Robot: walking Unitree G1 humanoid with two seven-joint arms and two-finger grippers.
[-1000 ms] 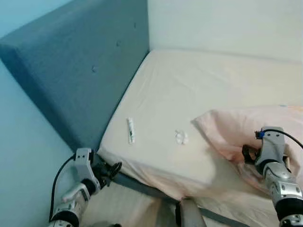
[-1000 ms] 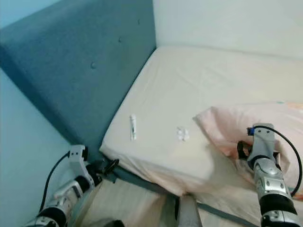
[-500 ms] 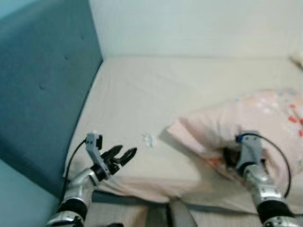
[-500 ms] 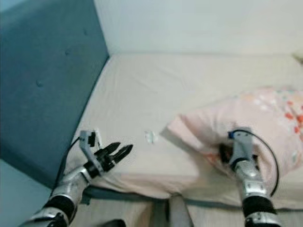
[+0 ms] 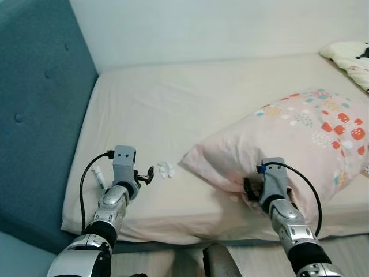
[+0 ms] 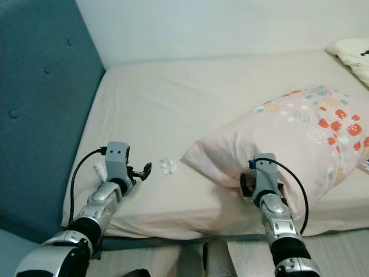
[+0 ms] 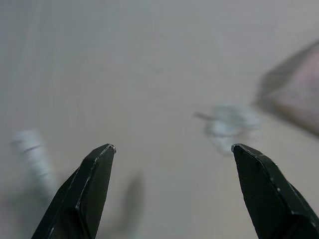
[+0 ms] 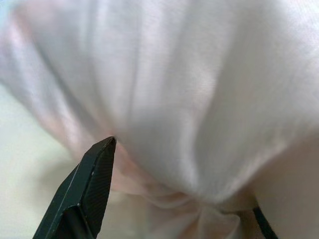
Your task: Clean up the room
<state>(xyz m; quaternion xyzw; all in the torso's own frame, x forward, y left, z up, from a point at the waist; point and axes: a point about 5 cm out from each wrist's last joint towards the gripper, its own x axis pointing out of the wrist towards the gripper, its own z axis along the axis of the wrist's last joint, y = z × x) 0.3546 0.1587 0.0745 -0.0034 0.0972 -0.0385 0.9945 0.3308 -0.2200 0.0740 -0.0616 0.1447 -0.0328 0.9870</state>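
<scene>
A pink pillow point(image 5: 300, 133) with coloured dots lies on the cream mattress point(image 5: 190, 98). My right gripper point(image 5: 252, 189) is at its near edge, open, with the bunched pillow fabric point(image 8: 199, 214) between its fingers. A small crumpled white scrap point(image 5: 166, 169) lies just left of the pillow's corner. My left gripper point(image 6: 144, 171) hovers low over the sheet right beside the scrap, open with nothing between its fingers point(image 7: 94, 189). A white tube point(image 5: 98, 176) lies near the mattress's left edge, behind my left wrist; in the left wrist view it is a blur point(image 7: 32, 154).
A blue padded headboard point(image 5: 34, 115) walls off the left side. Another pale pillow point(image 5: 349, 55) lies at the far right corner of the bed. A white wall runs behind the bed. The mattress's front edge point(image 5: 190, 231) drops to the floor just before me.
The view has swung right along the bed. My left gripper rose from beside the bed frame onto the mattress, close to the scrap. The right gripper stays on the pillow.
</scene>
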